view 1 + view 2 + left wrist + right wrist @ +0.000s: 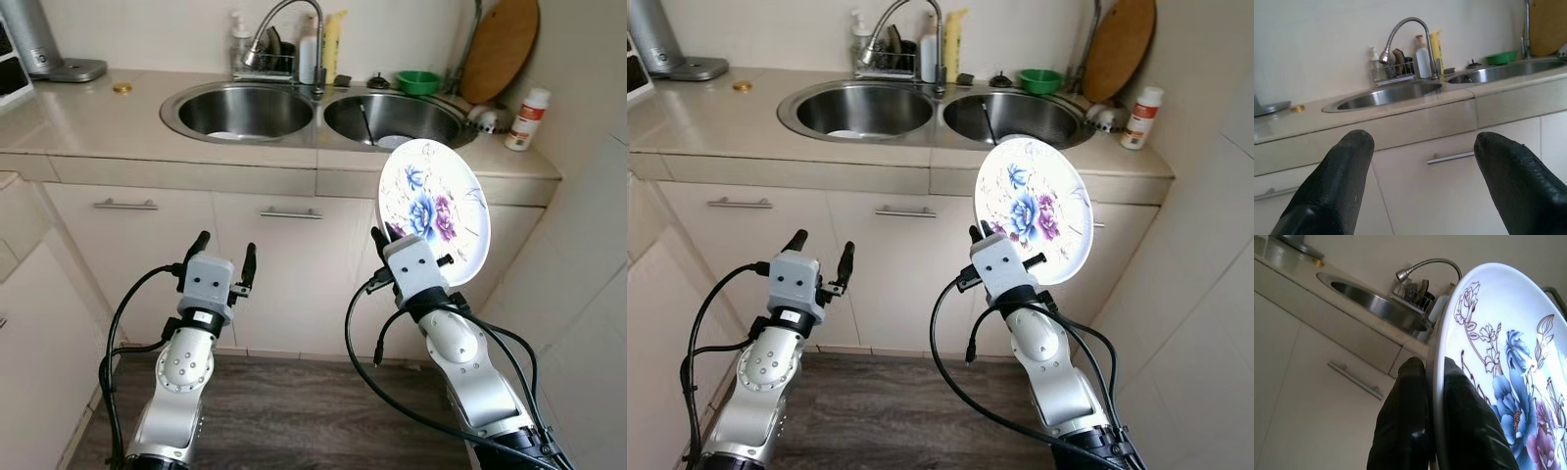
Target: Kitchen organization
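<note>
A white plate with blue and purple flowers [436,208] is held upright on its edge in front of the cabinets, below the right sink basin [395,117]. My right gripper [389,235] is shut on the plate's lower rim, and the right wrist view shows one black finger [1405,421] on each side of the plate [1508,382]. My left gripper [225,255] stands open and empty in front of the cabinet doors under the left basin [245,108], fingers [1337,186] pointing forward and spread wide.
A double steel sink with a faucet [294,20] is set in the beige counter [88,122]. Behind it are bottles, a dish rack, a green bowl [418,81] and a wooden board [502,44]. A white bottle [527,119] stands at the counter's right end. A white wall closes the right side.
</note>
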Robot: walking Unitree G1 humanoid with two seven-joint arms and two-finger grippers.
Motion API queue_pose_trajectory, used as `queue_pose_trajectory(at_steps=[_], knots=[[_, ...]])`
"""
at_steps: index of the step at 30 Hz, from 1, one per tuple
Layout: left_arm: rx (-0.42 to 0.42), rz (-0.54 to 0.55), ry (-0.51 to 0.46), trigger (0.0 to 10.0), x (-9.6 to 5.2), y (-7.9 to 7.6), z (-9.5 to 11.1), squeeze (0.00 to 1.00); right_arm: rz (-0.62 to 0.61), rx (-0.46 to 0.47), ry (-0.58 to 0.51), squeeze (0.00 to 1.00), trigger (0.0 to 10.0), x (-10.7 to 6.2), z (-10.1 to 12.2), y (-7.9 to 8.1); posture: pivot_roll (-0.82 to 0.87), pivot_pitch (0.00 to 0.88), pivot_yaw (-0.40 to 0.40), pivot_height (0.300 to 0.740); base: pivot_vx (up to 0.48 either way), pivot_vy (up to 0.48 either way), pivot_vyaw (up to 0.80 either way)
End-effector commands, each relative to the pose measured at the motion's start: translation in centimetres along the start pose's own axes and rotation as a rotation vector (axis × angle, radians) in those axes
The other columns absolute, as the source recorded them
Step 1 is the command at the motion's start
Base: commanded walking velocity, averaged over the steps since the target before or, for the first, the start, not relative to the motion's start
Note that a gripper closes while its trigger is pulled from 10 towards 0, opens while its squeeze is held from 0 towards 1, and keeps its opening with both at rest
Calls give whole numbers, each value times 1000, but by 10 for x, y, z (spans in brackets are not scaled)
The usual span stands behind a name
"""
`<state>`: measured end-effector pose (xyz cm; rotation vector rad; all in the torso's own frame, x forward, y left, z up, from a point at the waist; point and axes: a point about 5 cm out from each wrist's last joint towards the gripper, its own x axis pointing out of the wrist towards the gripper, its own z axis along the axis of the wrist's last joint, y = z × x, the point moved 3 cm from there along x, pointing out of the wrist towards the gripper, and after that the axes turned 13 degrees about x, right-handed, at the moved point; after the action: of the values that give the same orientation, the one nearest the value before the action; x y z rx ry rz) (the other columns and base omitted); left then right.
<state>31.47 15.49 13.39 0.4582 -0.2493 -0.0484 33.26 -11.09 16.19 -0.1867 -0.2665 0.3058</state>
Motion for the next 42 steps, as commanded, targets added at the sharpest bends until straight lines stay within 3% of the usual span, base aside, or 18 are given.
queue_pose_trajectory(at_steps=[1, 8, 42], knots=[[-8, -5, -22, 10000, 3, -2, 7, 0, 5, -56, -59, 0, 10000, 7, 12, -2, 77, 0, -37, 740, 285, 0, 800], [-12, 18, -34, 10000, 8, 3, 11, 0, 0, -27, -83, 0, 10000, 10, 15, -1, 85, 0, -40, 740, 287, 0, 800], [-19, 18, -67, 10000, 16, 4, 20, 0, -52, -30, -115, 0, 10000, 18, 19, -10, 83, 0, -37, 740, 307, 0, 0]])
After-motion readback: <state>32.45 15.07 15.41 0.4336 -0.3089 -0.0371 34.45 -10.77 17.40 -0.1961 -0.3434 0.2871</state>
